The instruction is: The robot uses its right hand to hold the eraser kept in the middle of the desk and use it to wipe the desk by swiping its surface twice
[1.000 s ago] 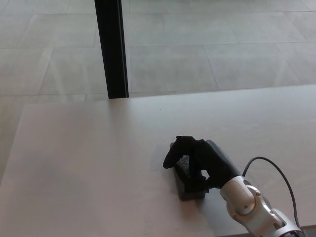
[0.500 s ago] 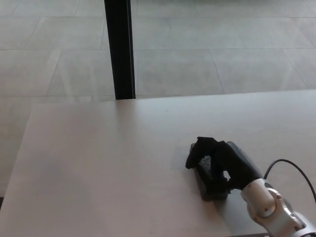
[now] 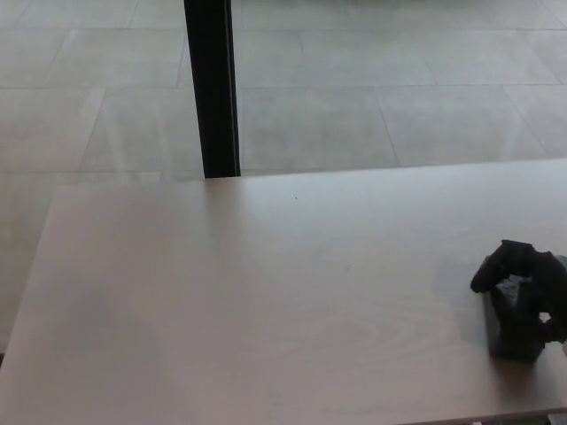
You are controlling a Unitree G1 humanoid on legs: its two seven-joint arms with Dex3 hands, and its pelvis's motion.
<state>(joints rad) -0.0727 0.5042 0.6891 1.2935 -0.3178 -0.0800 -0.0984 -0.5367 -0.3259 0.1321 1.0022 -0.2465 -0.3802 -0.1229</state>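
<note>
My right hand (image 3: 529,279) is at the far right edge of the head view, low on the pale wooden desk (image 3: 248,301). Its black fingers are wrapped over a dark block, the eraser (image 3: 512,332), which rests flat on the desk surface under the hand. Only the hand shows; the wrist and forearm are cut off by the picture's right edge. My left hand is out of the picture.
A black vertical post (image 3: 213,88) stands behind the desk's far edge, left of centre. Beyond it lies a grey tiled floor (image 3: 372,88). The desk's left edge runs at picture left and its near edge along the bottom.
My right hand has slid the eraser across the desk to the right, from mid-desk to the picture's right edge. The camera shifted slightly between the earliest frame and the later ones.
</note>
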